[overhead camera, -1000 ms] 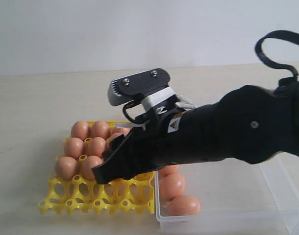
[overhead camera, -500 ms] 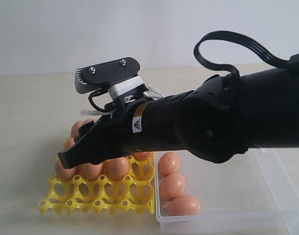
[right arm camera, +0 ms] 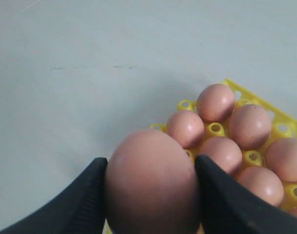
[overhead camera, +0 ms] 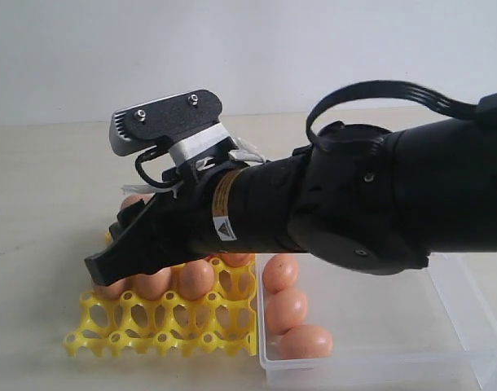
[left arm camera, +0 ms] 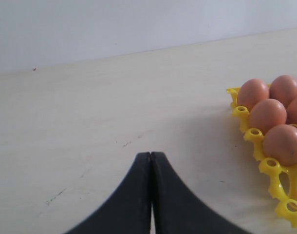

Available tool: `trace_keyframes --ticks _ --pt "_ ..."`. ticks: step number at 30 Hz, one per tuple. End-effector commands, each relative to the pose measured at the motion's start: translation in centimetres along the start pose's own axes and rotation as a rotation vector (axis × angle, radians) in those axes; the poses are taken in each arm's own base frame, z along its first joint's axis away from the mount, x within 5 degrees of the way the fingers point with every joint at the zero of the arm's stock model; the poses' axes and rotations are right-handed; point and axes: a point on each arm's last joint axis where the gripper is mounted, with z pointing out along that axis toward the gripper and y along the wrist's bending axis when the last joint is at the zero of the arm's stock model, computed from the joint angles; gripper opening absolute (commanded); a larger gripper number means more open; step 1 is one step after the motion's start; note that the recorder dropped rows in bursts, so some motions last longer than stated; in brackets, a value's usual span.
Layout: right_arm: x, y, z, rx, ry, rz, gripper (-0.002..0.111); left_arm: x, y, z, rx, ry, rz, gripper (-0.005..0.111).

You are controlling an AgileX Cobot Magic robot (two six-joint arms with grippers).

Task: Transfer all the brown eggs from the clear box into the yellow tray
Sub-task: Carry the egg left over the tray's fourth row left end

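Beside the yellow tray (overhead camera: pixel 151 330), left gripper (left arm camera: pixel 151 161) pinched shut, empty. Over the tray's left edge, right gripper (right arm camera: pixel 151 163) clasping one brown egg (right arm camera: pixel 148 195), long axis seemingly along the fingers (right arm camera: pixel 90 195), tilted down-left. Could knock seated eggs (overhead camera: pixel 195 278) or topple if released askew. Right of the tray, three eggs (overhead camera: pixel 286 309) waiting in the clear box (overhead camera: pixel 452 358).

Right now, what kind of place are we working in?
Probably a lab test bench, not a kitchen: pale tabletop, plain white wall, with the yellow tray and clear box set out.

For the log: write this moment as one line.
right gripper: holds brown egg at yellow tray; left gripper: shut; clear box: three eggs showing
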Motion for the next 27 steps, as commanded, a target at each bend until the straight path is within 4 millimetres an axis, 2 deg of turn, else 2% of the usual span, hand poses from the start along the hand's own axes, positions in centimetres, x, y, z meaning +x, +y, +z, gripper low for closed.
trace_keyframes --ticks 1,12,15,21,27 --pt "-0.3 0.6 0.2 -0.060 -0.034 0.032 0.000 -0.2 0.0 0.0 0.004 -0.014 -0.006 0.000" --pt "-0.1 0.8 0.5 -0.084 -0.018 0.018 0.000 -0.2 0.0 0.0 0.004 -0.014 -0.006 0.000" --pt "0.3 0.9 0.7 -0.090 0.010 0.021 0.000 -0.2 0.0 0.0 0.004 -0.014 -0.006 0.000" --pt "1.4 1.8 1.7 -0.212 0.070 0.056 0.000 -0.2 0.0 0.0 0.004 -0.014 -0.006 0.000" --pt "2.3 1.5 2.3 -0.192 0.127 0.035 0.000 -0.2 0.0 0.0 0.004 -0.014 -0.006 0.000"
